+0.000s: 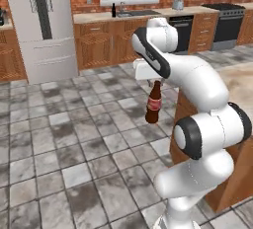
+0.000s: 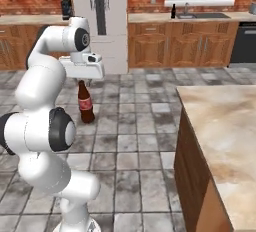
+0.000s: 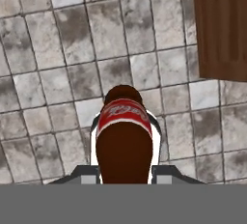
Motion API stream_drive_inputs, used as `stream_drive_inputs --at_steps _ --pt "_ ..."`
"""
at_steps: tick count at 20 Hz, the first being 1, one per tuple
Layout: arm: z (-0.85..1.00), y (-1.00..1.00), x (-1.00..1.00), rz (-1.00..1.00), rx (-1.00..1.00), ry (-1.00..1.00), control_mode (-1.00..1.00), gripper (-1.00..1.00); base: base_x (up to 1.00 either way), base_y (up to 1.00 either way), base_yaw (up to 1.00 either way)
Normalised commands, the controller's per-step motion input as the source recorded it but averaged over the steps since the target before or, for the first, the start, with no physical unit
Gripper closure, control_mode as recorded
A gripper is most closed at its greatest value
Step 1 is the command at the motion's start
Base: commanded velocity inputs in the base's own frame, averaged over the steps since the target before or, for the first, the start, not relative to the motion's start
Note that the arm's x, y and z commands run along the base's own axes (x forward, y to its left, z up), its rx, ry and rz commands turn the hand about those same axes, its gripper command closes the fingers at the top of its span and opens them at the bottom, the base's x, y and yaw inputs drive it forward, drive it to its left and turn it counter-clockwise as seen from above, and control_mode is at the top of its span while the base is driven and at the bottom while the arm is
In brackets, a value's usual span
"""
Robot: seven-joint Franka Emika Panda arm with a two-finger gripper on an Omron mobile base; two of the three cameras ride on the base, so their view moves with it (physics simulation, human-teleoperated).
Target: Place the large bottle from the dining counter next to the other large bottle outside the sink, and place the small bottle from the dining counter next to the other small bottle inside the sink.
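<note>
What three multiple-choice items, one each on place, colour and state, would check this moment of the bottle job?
1. Where is the held bottle?
A. above the floor tiles
B. on the dining counter
C. in the sink

2. What colour is its label?
A. blue
B. red
C. green

3. How is the gripper?
A. wide open
B. shut on the bottle's neck
C. resting on the counter

Answers: 1 A, it hangs over tiles in both base views; 2 B, red band in all views; 3 B, the bottle hangs upright from the fingers.

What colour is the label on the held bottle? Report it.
Red with white lettering, on the dark brown bottle; clearest in the hand view.
</note>
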Motion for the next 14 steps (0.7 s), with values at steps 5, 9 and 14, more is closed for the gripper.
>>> stream_drive_inputs --at_steps 5,9,14 --pt "0.0 0.0 0.0 0.0 0.0 0.0 1.0 1.0 0.92 0.57 0.0" --pt "0.0 0.0 0.0 0.0 0.0 0.0 1.0 1.0 1.0 0.07 0.0" --pt "0.0 0.0 0.0 0.0 0.0 0.0 1.0 1.0 1.0 0.0 0.0"
